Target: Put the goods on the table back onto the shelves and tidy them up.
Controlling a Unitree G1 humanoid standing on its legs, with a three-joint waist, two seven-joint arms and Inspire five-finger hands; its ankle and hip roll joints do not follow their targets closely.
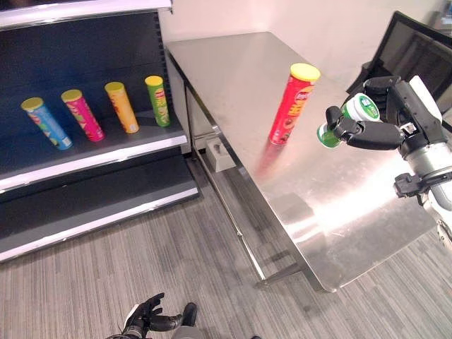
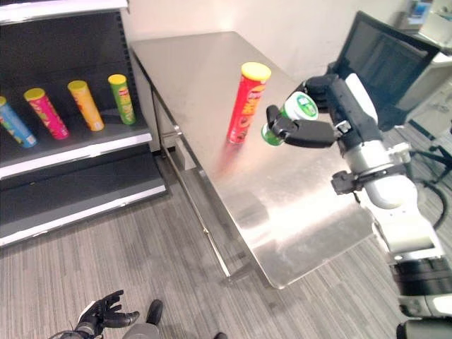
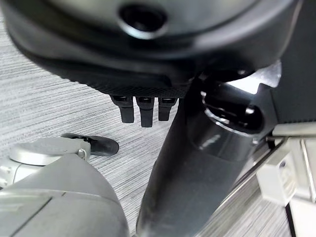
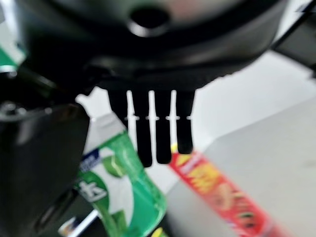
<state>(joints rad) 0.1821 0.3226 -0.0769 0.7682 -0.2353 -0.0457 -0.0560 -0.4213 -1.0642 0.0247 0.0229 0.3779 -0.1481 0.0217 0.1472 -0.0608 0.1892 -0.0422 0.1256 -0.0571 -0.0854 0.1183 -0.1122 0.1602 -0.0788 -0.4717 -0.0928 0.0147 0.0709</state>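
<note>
Holding: right hand (image 2: 311, 131) has its fingers curled round a green can (image 2: 291, 115), lifted above the table (image 1: 233, 78), near the red tube (image 1: 292, 103).
Left hand (image 1: 145, 316): low by the floor, open, empty.
Tip: swing wide of that tube, carry it level to the shelf (image 1: 99, 152).

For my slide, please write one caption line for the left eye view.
Right robot hand holds a green-and-white container above the steel table, beside an upright red chip can.

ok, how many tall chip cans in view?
5. Four on the shelf: blue can, pink can, orange can, green can. One red can upright on the table.
</note>
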